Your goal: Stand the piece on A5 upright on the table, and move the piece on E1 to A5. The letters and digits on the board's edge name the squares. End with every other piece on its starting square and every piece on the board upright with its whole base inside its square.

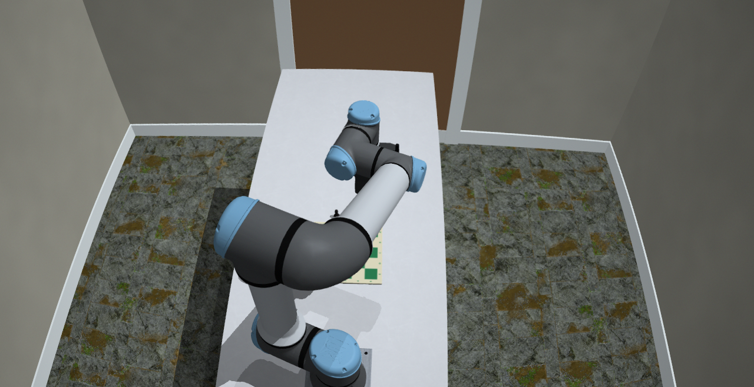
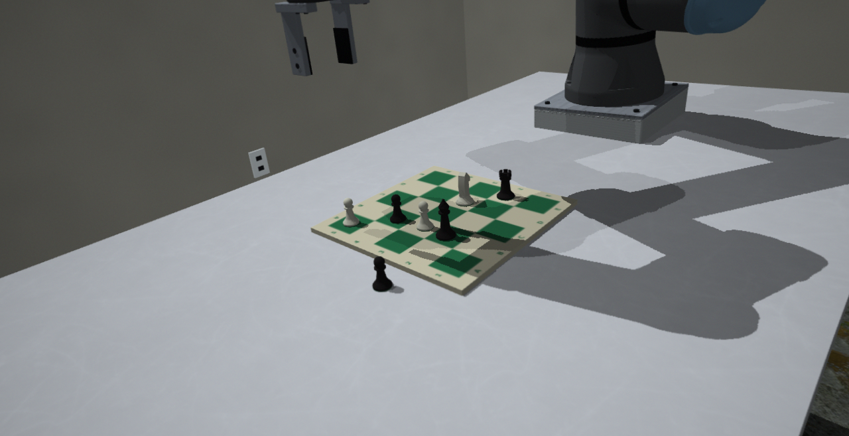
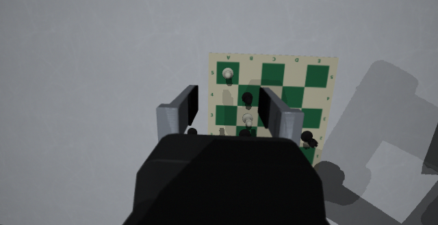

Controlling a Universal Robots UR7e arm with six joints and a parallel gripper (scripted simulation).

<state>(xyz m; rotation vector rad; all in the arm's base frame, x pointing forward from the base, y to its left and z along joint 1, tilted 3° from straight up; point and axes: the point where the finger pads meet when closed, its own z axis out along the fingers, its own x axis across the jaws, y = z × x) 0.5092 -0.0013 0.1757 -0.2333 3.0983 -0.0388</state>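
Two jobs made up this task, and from my remote seat both looked finished. Nearest the exterior camera, a black pawn (image 1: 336,213) (image 2: 381,276) (image 3: 192,131) stood upright on the table (image 1: 400,99) (image 2: 237,338) (image 3: 85,30), just off the A side of the board (image 1: 378,274) (image 2: 475,283) (image 3: 263,55); I judged it to be the piece meant to leave A5.

On the board, a tall black piece (image 2: 444,222) (image 3: 245,133) stood on B2, a white pawn (image 2: 424,216) (image 3: 247,119) on B3 and another black pawn (image 2: 396,208) (image 3: 247,98) on B4. At the board's A5 corner stood the corner pawn (image 2: 350,214) (image 3: 228,73), white and upright, its base seemingly inside the square. I took it for the piece from E1.

Farther across the board were the white knight (image 2: 463,190) on D3 and the black rook (image 2: 505,185) (image 3: 306,136) on E2, both upright. E1 showed no piece.

My gripper (image 2: 325,68) (image 3: 228,98) hung well above the board, its fingers wide apart with nothing between them. I saw nothing left to move, though I couldn't confirm the other pieces' starting squares.
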